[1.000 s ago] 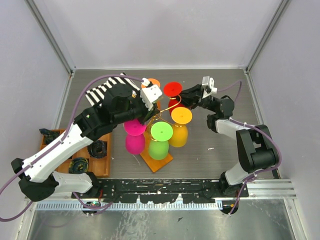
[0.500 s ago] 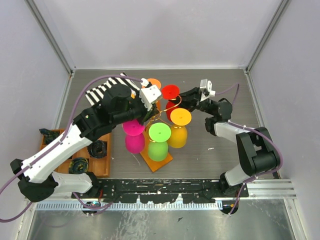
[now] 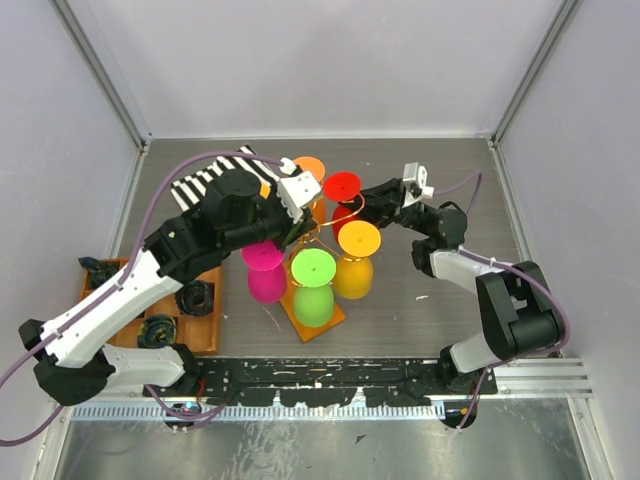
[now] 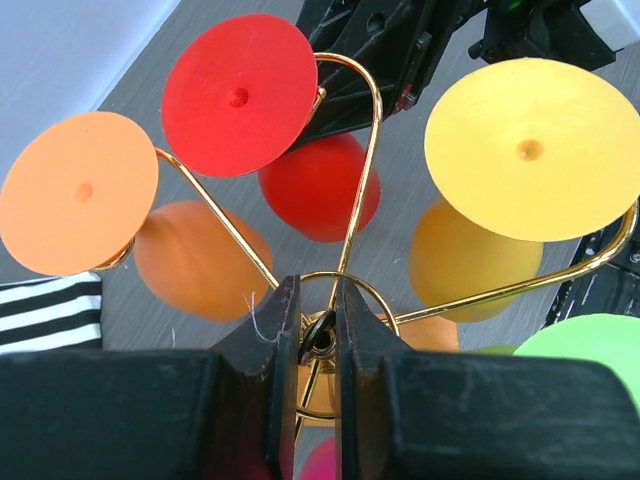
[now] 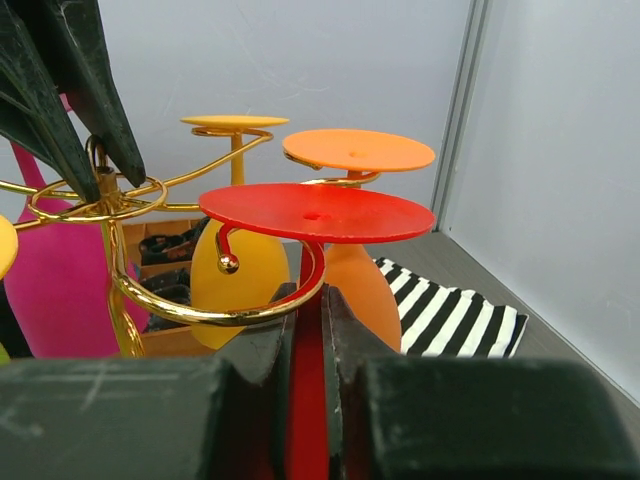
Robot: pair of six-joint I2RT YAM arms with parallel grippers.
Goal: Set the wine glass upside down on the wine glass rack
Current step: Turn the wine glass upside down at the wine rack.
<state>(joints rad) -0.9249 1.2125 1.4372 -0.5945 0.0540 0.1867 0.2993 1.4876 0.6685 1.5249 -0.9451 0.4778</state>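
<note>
Shifting slightly nearer than a moment ago, the wine glass rack (image 3: pixel 318 328) carries our red wine glass (image 3: pixel 342 186) in a curled arm: stem vertical, foot up, bowl down. Our right gripper (image 5: pixel 308 300) pinches its stem; our left gripper (image 4: pixel 318 300) clamps the rack's post.

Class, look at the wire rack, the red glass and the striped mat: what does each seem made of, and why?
The wine glass rack: likely metal wire, polished gold finish; thin, with bright glints. The red wine glass: probably plastic; opaque, matte, evenly coloured. The striped mat: seems fabric, flat and dull; uncertain.
</note>
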